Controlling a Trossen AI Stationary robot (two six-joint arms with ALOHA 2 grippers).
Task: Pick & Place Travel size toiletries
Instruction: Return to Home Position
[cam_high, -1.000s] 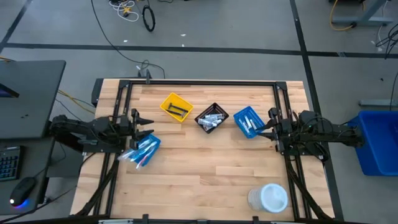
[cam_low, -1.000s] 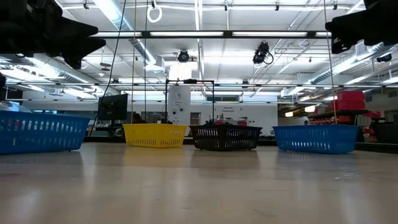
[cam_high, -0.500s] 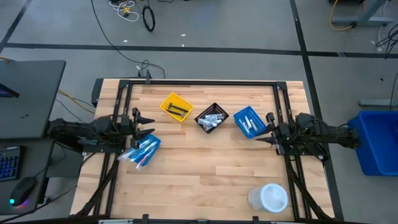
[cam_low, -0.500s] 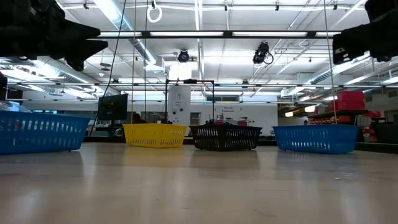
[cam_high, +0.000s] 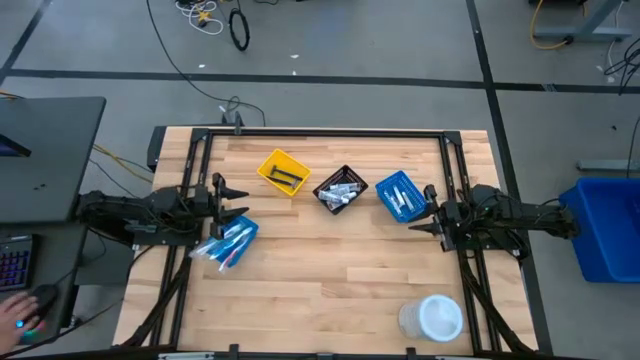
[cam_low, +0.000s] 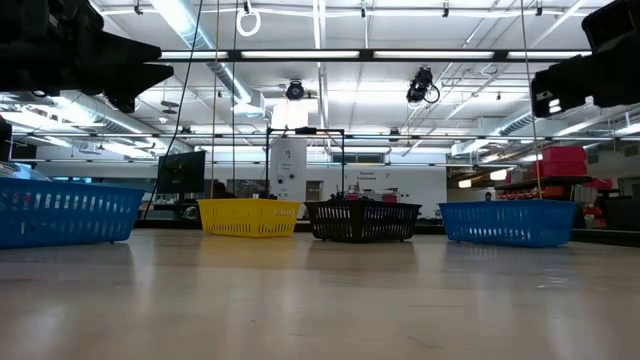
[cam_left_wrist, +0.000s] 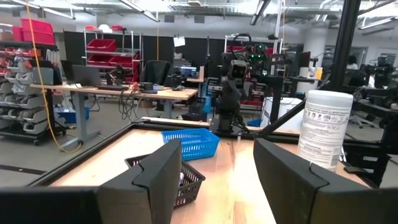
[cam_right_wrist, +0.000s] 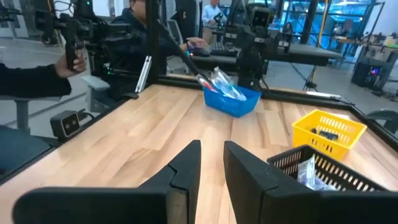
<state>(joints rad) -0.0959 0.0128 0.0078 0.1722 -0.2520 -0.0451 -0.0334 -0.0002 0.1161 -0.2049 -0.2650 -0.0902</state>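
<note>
Wooden bench (cam_high: 330, 290) holds binned travel size toiletries (cam_high: 341, 192), likely light and slick, best pinched mid-length; left claw (cam_high: 243, 201) gapes empty, right claw (cam_high: 422, 208) barely parted, empty.

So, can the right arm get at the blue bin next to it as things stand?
Probably yes. The right tool hangs just beside the right blue bin, whose top is open, and nothing lies between them; the black bin sits on its far side.

Robotics lab: workbenches (cam_left_wrist: 118, 89), storage racks (cam_left_wrist: 111, 48).
</note>
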